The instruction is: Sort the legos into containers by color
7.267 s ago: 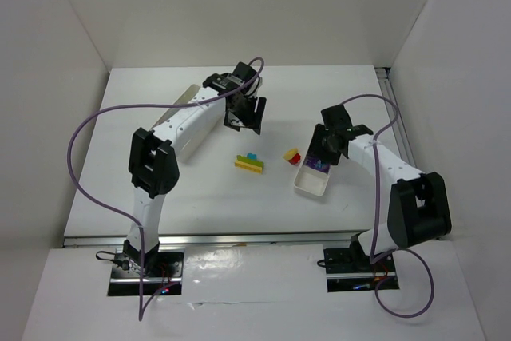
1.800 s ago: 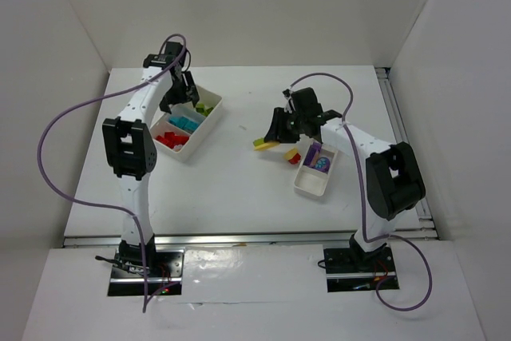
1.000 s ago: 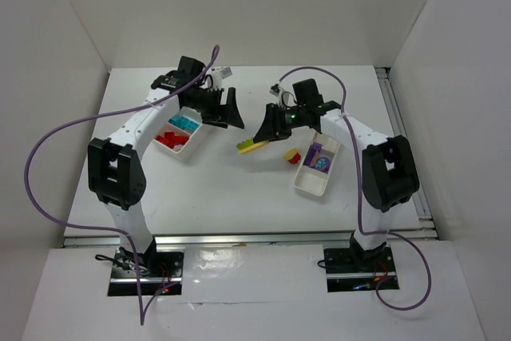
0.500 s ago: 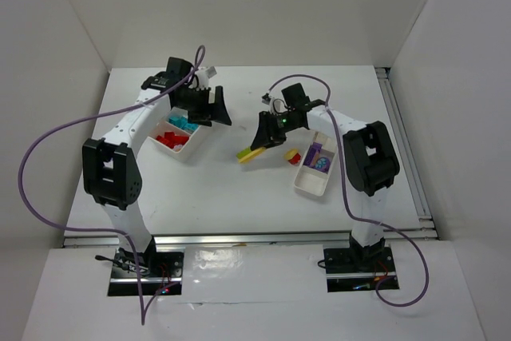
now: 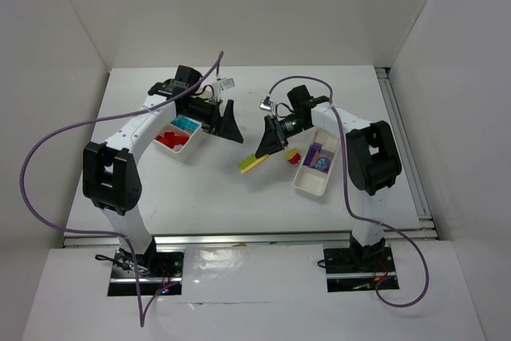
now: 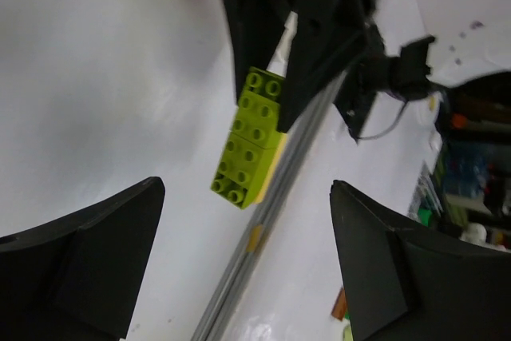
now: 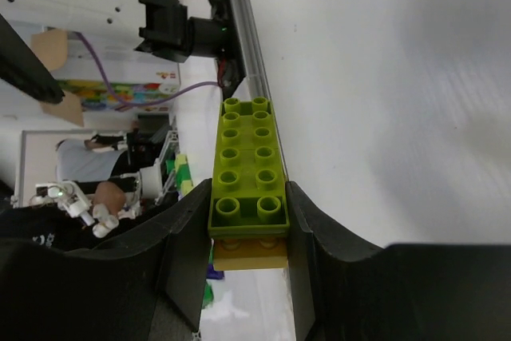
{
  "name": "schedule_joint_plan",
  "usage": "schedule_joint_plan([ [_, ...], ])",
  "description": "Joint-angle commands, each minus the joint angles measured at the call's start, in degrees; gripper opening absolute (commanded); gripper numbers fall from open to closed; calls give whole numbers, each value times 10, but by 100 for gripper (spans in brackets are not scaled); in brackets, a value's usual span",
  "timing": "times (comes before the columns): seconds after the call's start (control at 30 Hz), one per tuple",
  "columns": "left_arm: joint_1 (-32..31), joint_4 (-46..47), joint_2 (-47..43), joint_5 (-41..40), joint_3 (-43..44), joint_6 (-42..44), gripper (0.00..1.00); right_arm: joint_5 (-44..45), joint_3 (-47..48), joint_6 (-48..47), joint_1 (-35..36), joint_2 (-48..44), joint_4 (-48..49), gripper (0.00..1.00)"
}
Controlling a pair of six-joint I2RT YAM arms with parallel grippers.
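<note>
Lime lego stack (image 7: 248, 167) pinched in right fingers (image 7: 185, 255), left fingers (image 6: 84, 257) spread wide opposite, small tray (image 5: 308, 184) nearby

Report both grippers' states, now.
Left gripper: open, holding nothing.
Right gripper: closed on the green-and-yellow lego stack.

This is a robotics lab, arranged as a small test cell. The white worktop (image 5: 239, 197) is boxed in on three sides by white walls (image 5: 255, 5) (plain, unmarked panels), and an aluminium rail (image 5: 239, 238) runs along its near edge. A left arm (image 5: 136, 129) and a right arm (image 5: 343, 117) are bolted there on metal base plates (image 5: 145, 265), with purple cables (image 5: 48, 145) looping loose from them. The props are legos (image 5: 169, 140) and white containers (image 5: 311, 184). Beyond the rail, the wrist views show blurred, cluttered shelving (image 6: 471, 173) and what looks like a colourful poster (image 7: 120, 89).
</note>
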Motion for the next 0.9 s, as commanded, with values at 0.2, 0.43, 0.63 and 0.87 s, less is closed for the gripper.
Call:
schedule_joint_plan([
  [0.2,-57,-46,32,87,-31,93,96,-40,59,-38,-3,-16,-59,15],
  [0.43,-45,-28,58,130,-48,87,90,-35,59,-33,-8,-22,-53,15],
  [0.63,-33,-23,58,166,-62,94,81,-30,48,-33,-13,-27,-48,15],
  [0.87,-27,-20,64,237,-67,116,69,-30,48,-27,-13,-27,-48,15],
])
